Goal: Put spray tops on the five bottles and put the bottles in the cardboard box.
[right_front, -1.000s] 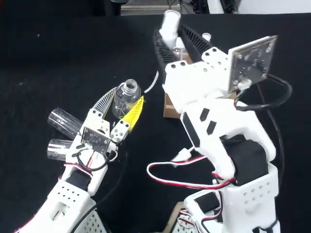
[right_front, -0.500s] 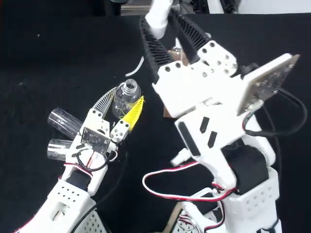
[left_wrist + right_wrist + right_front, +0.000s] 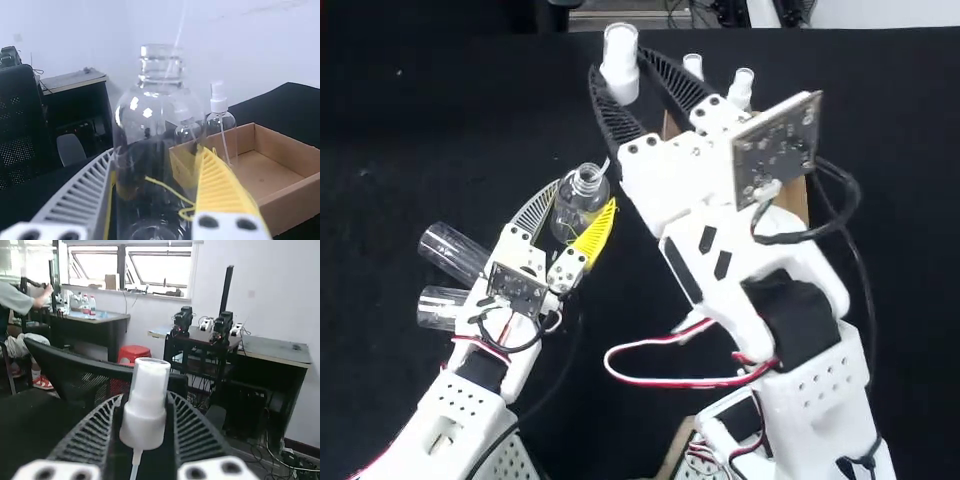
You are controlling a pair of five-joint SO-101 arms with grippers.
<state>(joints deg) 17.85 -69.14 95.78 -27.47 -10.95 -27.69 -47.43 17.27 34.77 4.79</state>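
Left gripper [image 3: 582,203]: clamps bottle [image 3: 586,186] upright, centre-left, neck exposed for capping.
Right gripper [image 3: 620,72]: pinches spray top [image 3: 619,45] upper-centre, tube down.

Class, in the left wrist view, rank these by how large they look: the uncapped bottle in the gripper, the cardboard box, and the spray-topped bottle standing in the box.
1. uncapped bottle, though its closeness to the camera inflates it
2. cardboard box
3. spray-topped bottle

Evenly bright, with daylight through windows [image 3: 105,265] and glints on the clear bottle [image 3: 150,125].
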